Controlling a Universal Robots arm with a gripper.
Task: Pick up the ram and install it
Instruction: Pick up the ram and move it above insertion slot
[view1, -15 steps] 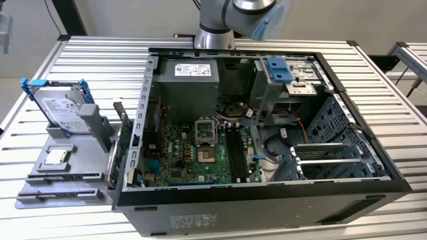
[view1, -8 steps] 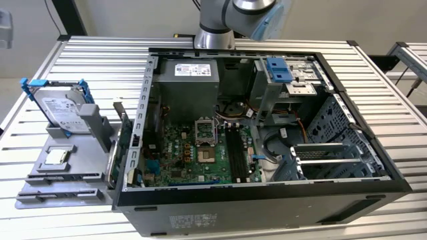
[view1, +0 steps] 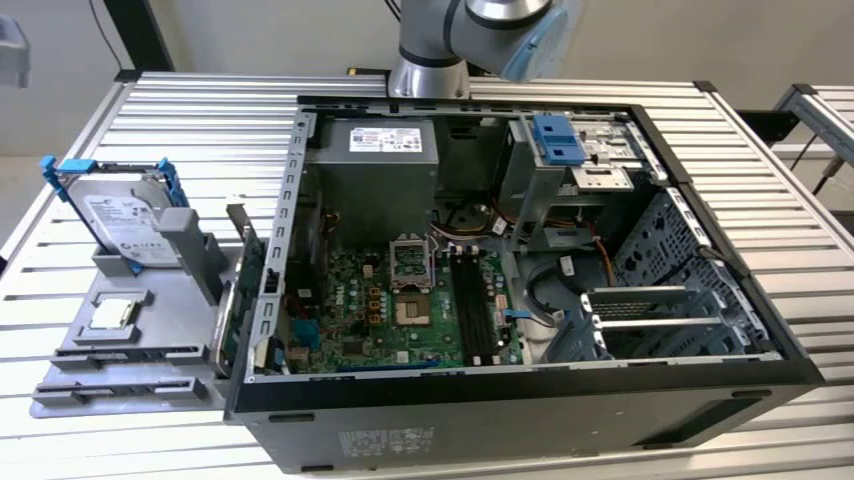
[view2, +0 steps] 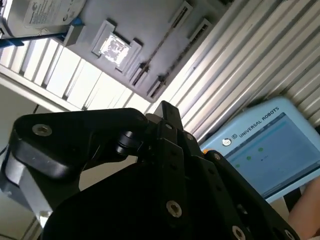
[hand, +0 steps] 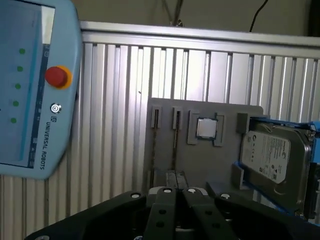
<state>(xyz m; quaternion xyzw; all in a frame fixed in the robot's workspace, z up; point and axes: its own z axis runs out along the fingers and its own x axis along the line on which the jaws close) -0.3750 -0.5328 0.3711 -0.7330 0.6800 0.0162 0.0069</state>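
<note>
ram (hand: 175, 147): best guess it's the thin dark strip standing edge-on in one of the two long slots of the grey holder (hand: 200, 160). It's too thin to be sure. The same holder carries a bare processor chip (hand: 205, 128) beside those slots and, past that, the hard drive (hand: 272, 160) in its blue bracket. The holder lies at the worktop (view1: 200, 110) edge on the exterior view's left, just beside the open PC case (view1: 534, 410). The board's memory slots (view1: 470, 305) inside the case look unfilled, but I can't confirm that.

Step, as I read it: pickup not begun, ram not yet lifted from the holder. The pincer (hand: 175, 200) points toward the holder but is well apart from the ram. It's closed. The arm (view1: 441, 40) sits at the worktop's far edge, behind the case.

The pickup calls for lining up over the slot, along the stick's length, then a straight lift. It's a thin edge, so there's little sideways margin.
</note>
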